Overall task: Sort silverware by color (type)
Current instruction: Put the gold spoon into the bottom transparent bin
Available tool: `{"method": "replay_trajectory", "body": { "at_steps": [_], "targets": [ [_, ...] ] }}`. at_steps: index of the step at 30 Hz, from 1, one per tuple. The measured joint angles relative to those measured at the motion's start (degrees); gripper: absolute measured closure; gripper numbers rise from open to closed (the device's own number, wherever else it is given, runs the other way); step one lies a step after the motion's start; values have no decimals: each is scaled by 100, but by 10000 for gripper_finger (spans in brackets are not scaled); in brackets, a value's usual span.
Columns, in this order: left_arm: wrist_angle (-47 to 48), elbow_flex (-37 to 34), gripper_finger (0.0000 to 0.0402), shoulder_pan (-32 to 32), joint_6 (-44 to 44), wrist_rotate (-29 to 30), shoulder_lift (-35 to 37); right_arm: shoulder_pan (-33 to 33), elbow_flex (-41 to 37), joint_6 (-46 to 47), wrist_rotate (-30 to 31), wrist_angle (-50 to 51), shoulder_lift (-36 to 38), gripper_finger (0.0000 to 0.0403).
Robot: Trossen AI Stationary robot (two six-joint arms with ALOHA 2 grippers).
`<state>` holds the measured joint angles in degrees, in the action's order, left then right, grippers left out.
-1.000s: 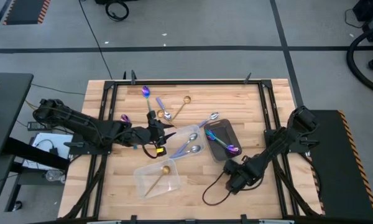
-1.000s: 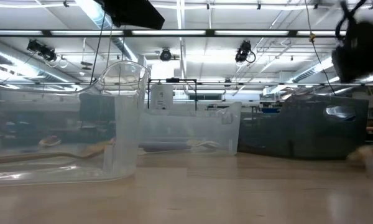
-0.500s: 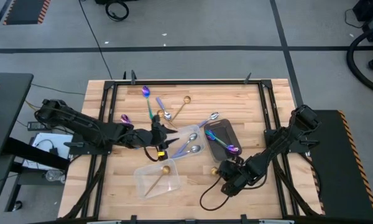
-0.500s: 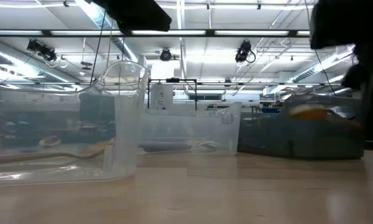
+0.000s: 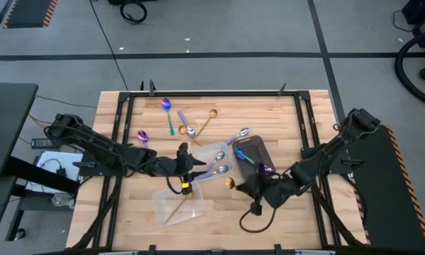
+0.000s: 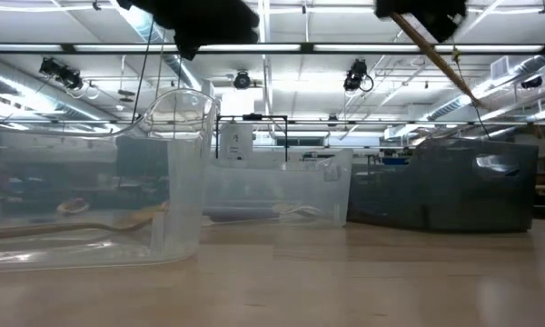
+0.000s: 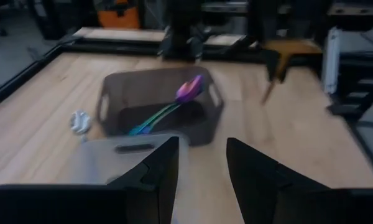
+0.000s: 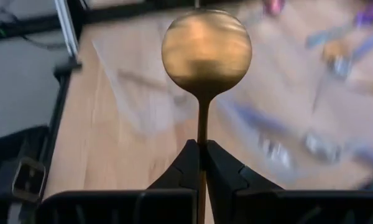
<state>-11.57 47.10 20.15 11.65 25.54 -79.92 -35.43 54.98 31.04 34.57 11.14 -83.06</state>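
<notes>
My right gripper (image 5: 246, 186) is shut on a gold spoon (image 8: 206, 46), held above the table just right of the two clear containers. My left gripper (image 7: 202, 144) stands open with nothing between its fingers, above the clear container (image 5: 214, 164) that holds silver spoons. A second clear container (image 5: 180, 203) has a gold spoon lying in it. The dark tray (image 5: 263, 152) holds iridescent pieces. More silverware lies loose on the wood at the far side: a purple spoon (image 5: 166, 105), a silver spoon (image 5: 190, 130) and a gold spoon (image 5: 211, 114). My right gripper pinches the gold spoon's thin handle (image 8: 202, 134) between its two fingers, a short way behind the bowl. The fingers lie along the handle, and the round bowl (image 5: 229, 183) sticks out ahead of them toward the table's left. The spoon is lifted clear of the table.
A small purple spoon (image 5: 143, 134) and a teal piece (image 5: 171, 128) lie left of the containers, and a silver spoon (image 5: 243, 132) lies beside the tray's far end. A black cable (image 5: 255, 221) hangs in a loop from my right gripper, above the wood near the front edge. A dark frame (image 5: 212, 93) borders the table.
My right gripper has risen off the table near the front right, moved toward the containers and turned its wrist, carrying the gold spoon up clear of the wood. My left gripper has moved a little down and toward the near edge, over the clear containers, and stays open.
</notes>
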Motion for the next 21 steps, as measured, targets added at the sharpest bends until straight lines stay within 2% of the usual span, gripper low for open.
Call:
{"method": "replay_trajectory", "body": {
  "at_steps": [6,12,21],
  "targets": [
    [-972,5,260,55,-30,3,-418,429,0,-1367,-83,-931,79,386],
    [-1446,6,260,19,-31,9,-795,751,0,-2312,-276,-1657,74,386],
    [-2184,6,260,-5,-217,34,-1123,1060,0,-3023,-693,-2425,73,385]
  ]
}}
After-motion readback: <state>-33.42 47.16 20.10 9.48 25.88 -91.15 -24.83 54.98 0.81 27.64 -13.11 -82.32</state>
